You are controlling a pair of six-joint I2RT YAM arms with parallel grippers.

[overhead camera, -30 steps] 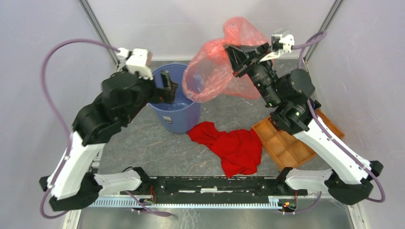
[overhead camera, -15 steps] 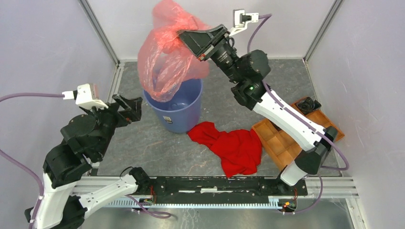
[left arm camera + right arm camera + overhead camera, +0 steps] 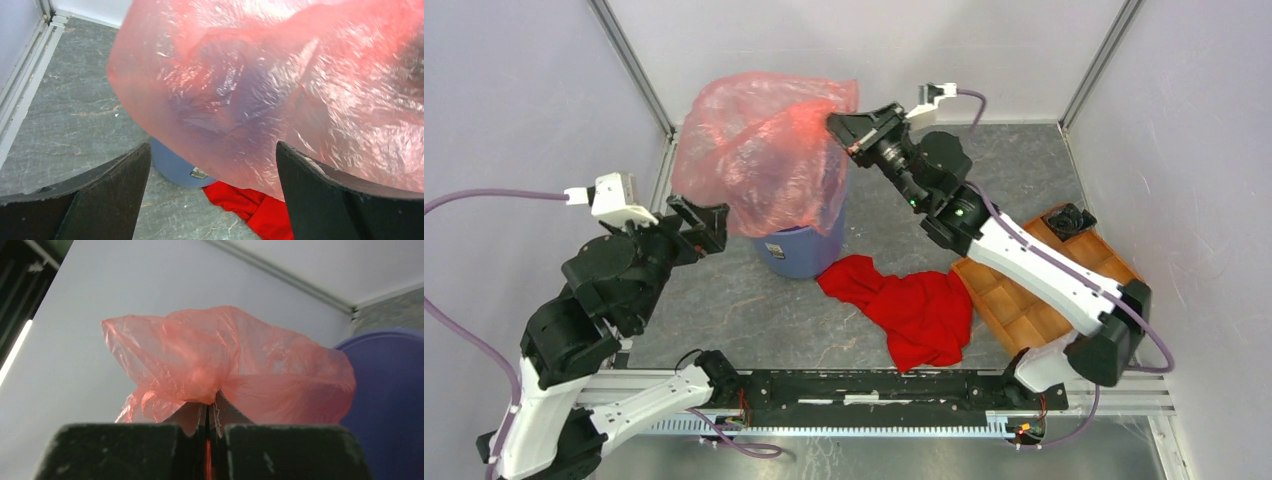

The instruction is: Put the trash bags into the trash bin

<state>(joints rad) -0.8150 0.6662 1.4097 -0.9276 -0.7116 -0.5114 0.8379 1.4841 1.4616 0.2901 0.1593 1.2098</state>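
**Bag Pinched on the Right, Ballooned Over the Bin**

Clamped tight with the right gripper [image 3: 837, 122] on a gathered fold of the trash bag [image 3: 754, 160]. Seen from the right wrist as fingers pressed together, with red film squeezed between them. Billowing out ahead of and below that gripper, over the mouth of the trash bin [image 3: 799, 250], hiding all but the lower blue wall. Cannot tell whether any film hangs inside.

Spread wide at the left gripper [image 3: 709, 225], just beside the bag, gripping nothing. Straight ahead of those parted fingers: bag above, bin under it. Lower and to the right, a red cloth [image 3: 914, 305] on the table [image 3: 754, 310]. Beneath the right forearm, an orange-brown tray [image 3: 1014, 300].
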